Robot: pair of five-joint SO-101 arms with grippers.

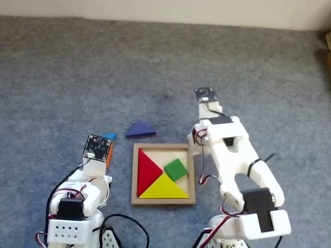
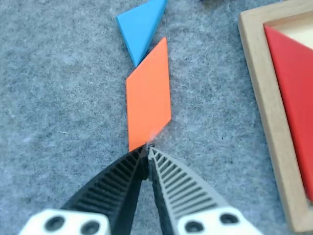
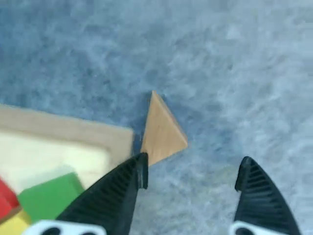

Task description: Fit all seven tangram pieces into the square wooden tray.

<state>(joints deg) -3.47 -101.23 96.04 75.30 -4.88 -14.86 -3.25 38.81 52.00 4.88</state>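
- Tangram tray (image 1: 163, 201), a square frame of pale wood, is lying flat on the fuzzy grey carpet (image 1: 77, 77) between the two arms.
- Three glossy pieces are sitting inside it: a large red triangle (image 1: 147, 169) along one side, a large yellow triangle (image 1: 164, 188) along the near edge, and a small green square (image 1: 176, 169) touching both.
- A dark blue triangle (image 1: 140, 129) is resting on the carpet just beyond the tray's far rim.
- A light blue triangle (image 2: 142, 27) and a flat orange parallelogram (image 2: 149, 95) are lying point to point beside the tray.
- The left gripper (image 2: 146, 152) is clenched, its ribbed black fingers pressing together, tips meeting the parallelogram's nearest corner.
- A tan triangle (image 3: 161, 129) of bare wood is lying on the carpet just off the tray's outer corner.
- The right gripper (image 3: 193, 169) is hanging released, its jaws spread wide, with one finger overlapping the tan triangle's edge.
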